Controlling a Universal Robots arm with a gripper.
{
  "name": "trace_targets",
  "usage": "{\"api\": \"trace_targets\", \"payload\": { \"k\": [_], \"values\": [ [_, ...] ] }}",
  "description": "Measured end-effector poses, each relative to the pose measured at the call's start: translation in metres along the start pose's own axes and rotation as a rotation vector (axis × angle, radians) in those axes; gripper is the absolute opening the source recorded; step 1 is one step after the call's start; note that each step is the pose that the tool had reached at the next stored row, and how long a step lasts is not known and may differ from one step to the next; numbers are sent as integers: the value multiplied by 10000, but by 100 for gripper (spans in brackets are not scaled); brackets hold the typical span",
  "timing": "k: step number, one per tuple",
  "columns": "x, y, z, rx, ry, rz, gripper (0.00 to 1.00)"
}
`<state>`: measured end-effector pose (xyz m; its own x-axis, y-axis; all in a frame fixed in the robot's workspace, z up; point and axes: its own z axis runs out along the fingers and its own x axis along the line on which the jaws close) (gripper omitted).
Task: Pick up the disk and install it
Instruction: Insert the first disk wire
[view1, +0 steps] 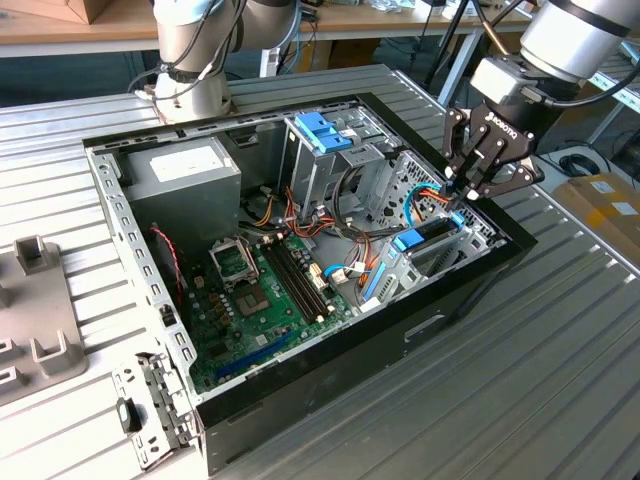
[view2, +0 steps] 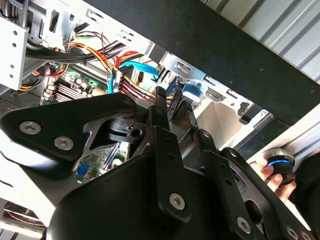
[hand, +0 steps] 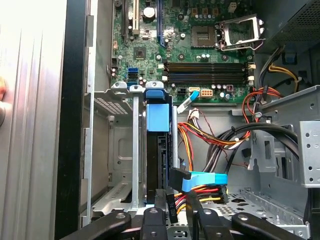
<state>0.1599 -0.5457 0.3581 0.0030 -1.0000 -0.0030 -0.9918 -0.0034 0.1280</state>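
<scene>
Over the disk (view1: 428, 235) in its bay hangs the claw (view1: 466, 192).

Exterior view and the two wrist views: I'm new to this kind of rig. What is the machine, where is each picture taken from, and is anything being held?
The machine is a robot arm with a black end effector, the part that grasps. The exterior view comes from a camera off the arm and takes in the whole scene. Both wrist views come from cameras that ride on the arm and look along the end effector.

A ribbed metal table carries an open computer case lying on its side. Inside it are the green motherboard and the grey power supply.

The disk, in its light-blue carrier, stands on edge in a metal bay at the case wall. The end effector hangs just over that bay. I cannot tell whether it grips the disk.
</scene>
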Motion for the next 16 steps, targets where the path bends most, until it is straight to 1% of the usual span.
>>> {"api": "trace_targets", "payload": {
  "k": [5, 6, 7, 16],
  "values": [
    [0, 0, 0, 0, -1, 4, 30],
    [0, 0, 0, 0, -1, 5, 22],
    [0, 0, 0, 0, -2, 6, 16],
    [0, 0, 0, 0, -2, 13, 16]
  ]
}}
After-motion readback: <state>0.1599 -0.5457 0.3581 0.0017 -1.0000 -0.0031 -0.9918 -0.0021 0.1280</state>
